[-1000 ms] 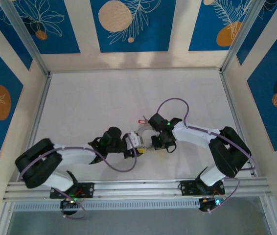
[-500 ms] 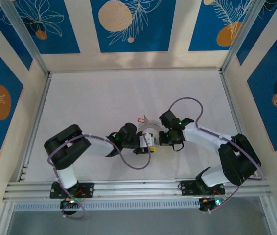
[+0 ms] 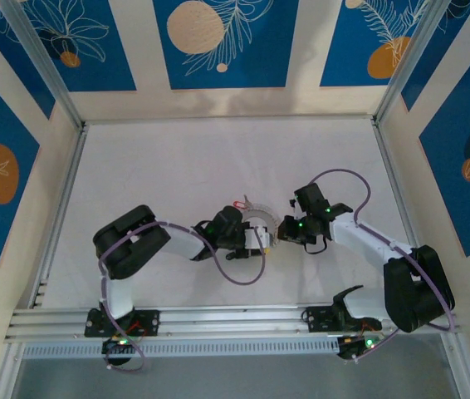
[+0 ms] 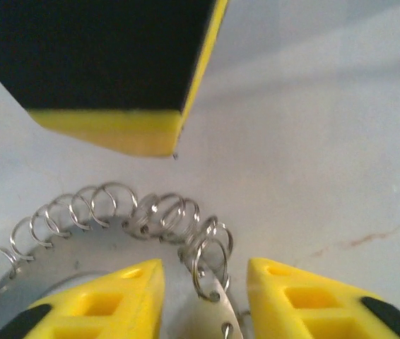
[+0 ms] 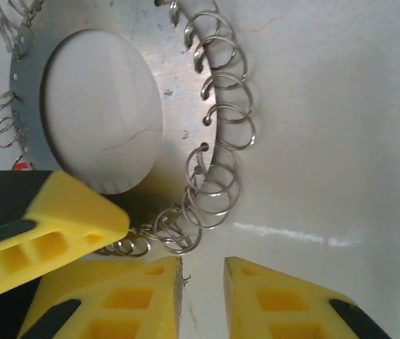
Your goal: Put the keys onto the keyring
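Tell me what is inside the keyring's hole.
Through the keyring's round hole shows bare white table with a faint crack line. A yellow gripper finger covers the hole's lower-left rim, so whatever lies there is hidden.

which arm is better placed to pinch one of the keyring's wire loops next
Left, probably: the left tool straddles a loop of the keyring, jaws apart; the right tool sits just off its rim, over bare table.
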Tool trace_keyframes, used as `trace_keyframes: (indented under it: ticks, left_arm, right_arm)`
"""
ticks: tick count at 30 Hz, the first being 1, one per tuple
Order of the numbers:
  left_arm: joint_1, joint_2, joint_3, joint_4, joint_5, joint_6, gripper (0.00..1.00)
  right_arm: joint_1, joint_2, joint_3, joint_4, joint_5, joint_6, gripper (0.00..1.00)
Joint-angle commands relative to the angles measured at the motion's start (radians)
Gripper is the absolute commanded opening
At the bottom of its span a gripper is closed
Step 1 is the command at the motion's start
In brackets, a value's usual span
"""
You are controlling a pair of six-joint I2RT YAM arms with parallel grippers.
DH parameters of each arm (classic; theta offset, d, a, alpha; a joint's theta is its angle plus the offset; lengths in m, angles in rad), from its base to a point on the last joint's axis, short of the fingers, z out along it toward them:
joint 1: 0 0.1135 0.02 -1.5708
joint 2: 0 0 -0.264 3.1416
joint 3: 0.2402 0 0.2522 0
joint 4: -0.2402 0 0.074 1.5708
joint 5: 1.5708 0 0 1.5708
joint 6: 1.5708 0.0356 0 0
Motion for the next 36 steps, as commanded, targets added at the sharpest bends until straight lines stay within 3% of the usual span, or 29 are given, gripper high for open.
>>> trace_keyframes:
  ticks: [1,7,12,25,29,33,36]
  left_arm:
    - [-0.008,0.013,0.039,-0.111,-0.028,0.062,0.27]
    - [-0.007,0.028,0.071,-0.151,-0.048,0.050,0.28]
    - [-0.007,0.057,0.111,-0.173,0.004,0.028,0.27]
    - [-0.006,0.027,0.099,-0.212,0.004,0.068,0.00]
    - [-0.004,0.000,0.080,-0.236,-0.004,0.093,0.00]
    - [-0.001,-0.047,0.034,-0.231,0.001,0.117,0.00]
    - [0.005,-0.117,-0.015,-0.260,-0.003,0.161,0.00]
  right_arm:
    - [-0.012,0.014,-0.016,0.014,-0.079,0.010,0.25]
    - [-0.016,0.018,-0.016,0.021,-0.086,0.009,0.25]
    - [-0.024,0.003,-0.015,0.005,-0.076,-0.001,0.28]
    - [-0.054,-0.022,-0.056,0.028,-0.112,0.000,0.28]
    - [-0.051,-0.015,-0.063,0.057,-0.134,-0.018,0.29]
    - [-0.003,-0.024,-0.051,0.065,-0.112,-0.091,0.37]
    - [0.065,-0.100,-0.109,0.193,-0.088,-0.127,0.38]
